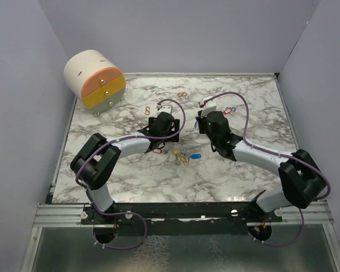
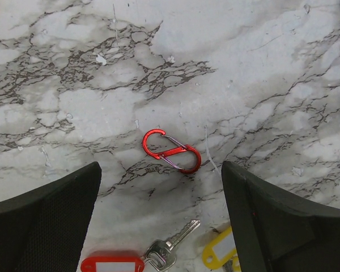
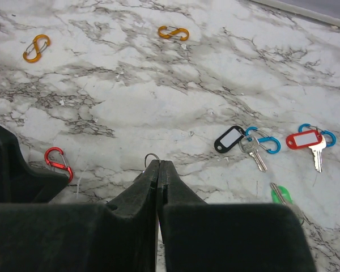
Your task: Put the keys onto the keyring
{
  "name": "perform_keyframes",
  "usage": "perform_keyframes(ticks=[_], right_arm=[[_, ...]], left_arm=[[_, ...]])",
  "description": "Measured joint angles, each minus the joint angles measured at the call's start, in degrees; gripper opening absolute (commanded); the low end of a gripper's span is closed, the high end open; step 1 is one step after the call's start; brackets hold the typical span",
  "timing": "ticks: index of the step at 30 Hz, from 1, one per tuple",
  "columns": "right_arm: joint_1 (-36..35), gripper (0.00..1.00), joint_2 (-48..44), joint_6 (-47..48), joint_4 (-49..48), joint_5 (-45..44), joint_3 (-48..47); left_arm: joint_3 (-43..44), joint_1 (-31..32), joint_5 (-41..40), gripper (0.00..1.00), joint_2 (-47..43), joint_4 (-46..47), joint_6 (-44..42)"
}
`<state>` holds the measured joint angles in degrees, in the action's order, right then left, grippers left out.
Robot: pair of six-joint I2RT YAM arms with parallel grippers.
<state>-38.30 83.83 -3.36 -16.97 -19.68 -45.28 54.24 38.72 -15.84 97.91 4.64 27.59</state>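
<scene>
The job is partly done. In the right wrist view two keys already hang on blue clips: the one with the black tag [image 3: 229,139] on a blue clip [image 3: 264,140], and beside it the one with the red tag [image 3: 303,139] on a second blue clip [image 3: 327,137]. Both lie on the desk [image 1: 243,170] behind the right arm's gripper.

The rest is still loose. A small heap of keys [image 1: 184,156] sits between the two arms. The left wrist camera catches its edge: another red tag [image 2: 112,264], a bare key [image 2: 170,243] and a yellow tag [image 2: 220,250]. A green tag [image 3: 280,194] lies apart, close to the right fingers [image 3: 136,209]. Three clips carry nothing: the red clip [image 2: 171,152] and two orange clips [image 3: 36,48] [image 3: 173,32] farther back.

The left fingers [image 2: 51,221] are spread wide and hang over the red clip, which lies flat between them and touches neither. The right fingers are pressed together, and a thin wire loop [image 3: 152,158] pokes out at their tips (most likely pinched there, though what hangs from it is hidden).

My reading is that the red clip is the next one to fill, and that a key has yet to be threaded onto it, with the orange pair after that.
</scene>
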Motion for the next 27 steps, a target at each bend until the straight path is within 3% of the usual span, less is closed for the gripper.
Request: perform_keyframes(ticks=[27], right_arm=[[0.00, 0.01, -9.55, -0.48, 3.52, -6.54, 2.47]], left_arm=[[3.85, 1.27, 6.93, 0.88, 7.32, 1.51, 1.68]])
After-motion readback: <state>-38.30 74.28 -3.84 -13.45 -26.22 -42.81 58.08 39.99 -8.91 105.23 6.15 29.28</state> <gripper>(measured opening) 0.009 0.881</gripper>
